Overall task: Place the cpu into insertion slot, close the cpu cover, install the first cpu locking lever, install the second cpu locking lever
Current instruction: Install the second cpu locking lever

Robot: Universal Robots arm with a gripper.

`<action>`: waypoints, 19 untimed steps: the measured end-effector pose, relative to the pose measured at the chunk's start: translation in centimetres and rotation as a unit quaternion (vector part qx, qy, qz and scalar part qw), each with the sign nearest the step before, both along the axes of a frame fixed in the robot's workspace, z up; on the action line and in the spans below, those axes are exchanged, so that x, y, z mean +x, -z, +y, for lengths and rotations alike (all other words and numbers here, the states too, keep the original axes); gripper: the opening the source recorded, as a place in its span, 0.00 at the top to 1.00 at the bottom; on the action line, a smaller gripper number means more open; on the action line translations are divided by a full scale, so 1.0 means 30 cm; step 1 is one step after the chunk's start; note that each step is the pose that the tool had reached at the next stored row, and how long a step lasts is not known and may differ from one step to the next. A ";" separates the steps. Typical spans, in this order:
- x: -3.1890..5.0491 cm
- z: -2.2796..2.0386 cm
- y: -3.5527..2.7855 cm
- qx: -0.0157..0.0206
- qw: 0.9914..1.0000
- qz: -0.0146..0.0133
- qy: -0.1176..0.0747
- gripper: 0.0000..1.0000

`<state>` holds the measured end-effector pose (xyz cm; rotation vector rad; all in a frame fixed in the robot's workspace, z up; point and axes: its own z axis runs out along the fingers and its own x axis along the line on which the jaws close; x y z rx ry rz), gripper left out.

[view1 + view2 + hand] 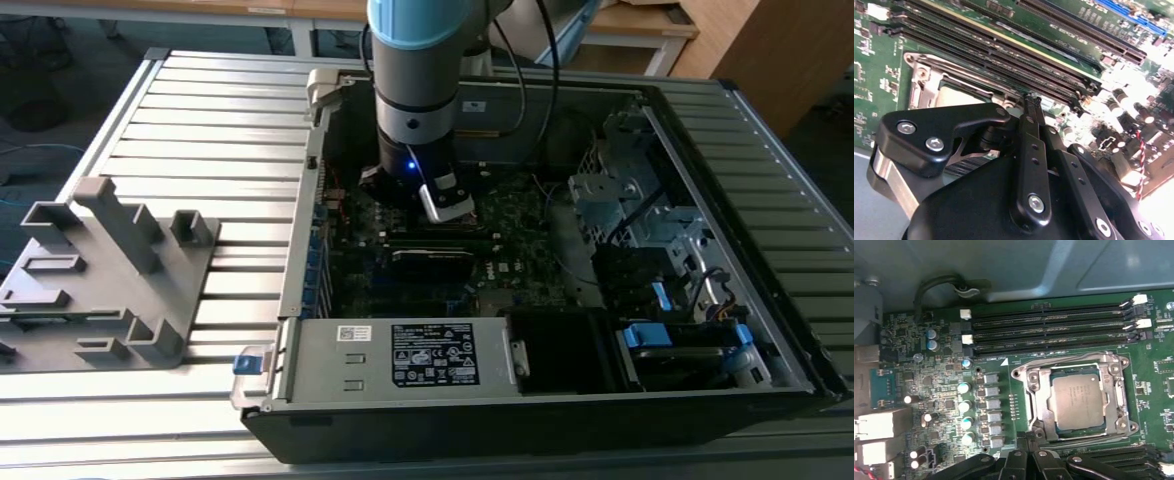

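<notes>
With my gripper pressed together and holding nothing just beside the insertion slot, where the cpu already sits under the lowered cpu cover, I judge that a misaimed push could scrape nearby memory slots.

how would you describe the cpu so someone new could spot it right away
In the first wrist view, find the green board and its long black memory slots. Just beside them, a silver cover frames the cpu, a dull grey metal square, unlike the dark parts around it.
</notes>
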<state>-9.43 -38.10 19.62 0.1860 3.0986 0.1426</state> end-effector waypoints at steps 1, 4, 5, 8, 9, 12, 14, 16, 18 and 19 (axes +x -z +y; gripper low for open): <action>-0.003 0.000 0.000 0.000 1.000 0.000 0.000 0.89; -0.011 0.000 0.002 0.000 1.000 0.000 0.000 0.89; -0.013 0.000 0.004 0.000 1.000 0.000 0.000 0.89; -0.015 0.000 0.005 0.000 1.000 0.000 0.000 0.89; -0.015 0.000 0.006 0.000 1.000 0.000 0.000 0.89; -0.015 0.000 0.006 0.000 1.000 0.000 0.000 0.89; -0.015 0.000 0.000 0.000 1.000 0.000 0.000 0.89; -0.015 0.000 -0.013 0.000 1.000 0.000 0.000 0.89; -0.015 0.000 -0.029 0.000 1.000 0.000 0.000 0.89; -0.015 0.000 -0.036 0.000 1.000 0.000 0.000 0.89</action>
